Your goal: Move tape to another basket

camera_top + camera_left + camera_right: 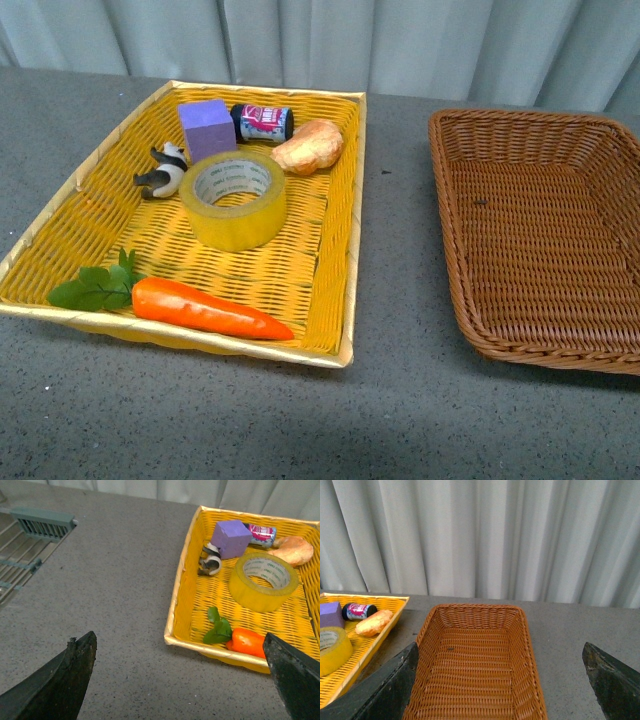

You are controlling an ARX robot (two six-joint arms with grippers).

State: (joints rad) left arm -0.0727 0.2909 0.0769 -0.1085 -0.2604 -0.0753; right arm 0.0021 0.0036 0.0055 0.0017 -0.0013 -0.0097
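The tape (233,199), a wide translucent yellow roll with a white printed core, lies flat in the middle of the bright yellow tray (340,270). It also shows in the left wrist view as the tape (263,581) and at the edge of the right wrist view as the tape (332,650). The brown wicker basket (455,250) stands to the right with nothing in it, also seen as the basket (520,645). My left gripper (182,680) hangs open over bare table beside the yellow tray. My right gripper (500,685) is open short of the brown basket. Neither arm shows in the front view.
In the yellow tray lie a carrot (205,308) with green leaves, a purple block (208,128), a small dark bottle (262,122), a bread roll (308,146) and a black-and-white panda figure (160,172). A metal rack (30,540) sits off to the tray's left. A curtain (330,40) hangs behind.
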